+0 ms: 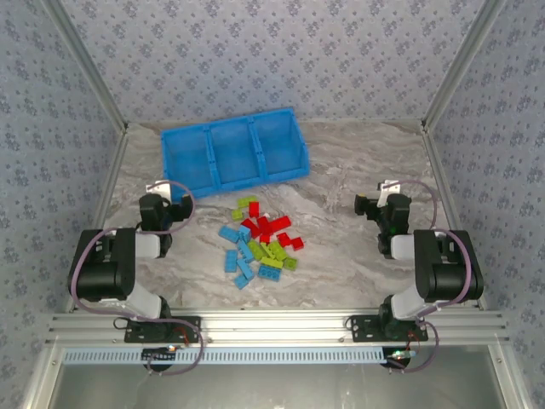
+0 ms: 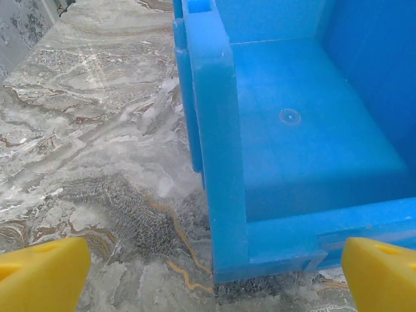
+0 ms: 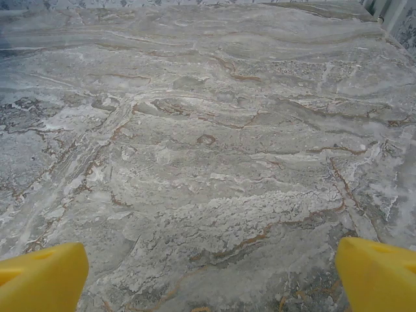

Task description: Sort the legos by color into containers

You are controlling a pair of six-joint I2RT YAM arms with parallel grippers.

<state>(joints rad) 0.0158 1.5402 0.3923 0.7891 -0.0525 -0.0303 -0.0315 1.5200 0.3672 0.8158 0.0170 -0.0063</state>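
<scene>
A heap of small red, light blue and lime green legos [image 1: 261, 240] lies on the marble table in the middle, between the two arms. Behind it stands the bright blue tray [image 1: 234, 148] with three side-by-side containers, all bare inside. My left gripper [image 1: 164, 204] sits at the left, close to the tray's near left corner [image 2: 224, 214], its yellow fingertips [image 2: 42, 276] wide apart and open over bare marble. My right gripper [image 1: 385, 207] hovers at the right of the heap, open, with yellow fingertips [image 3: 377, 276] spread over bare table and nothing between them.
Patterned walls with metal posts close in the table on the left, right and back. An aluminium rail [image 1: 272, 328] carries both arm bases along the near edge. Bare marble [image 3: 208, 149] stretches ahead of the right gripper.
</scene>
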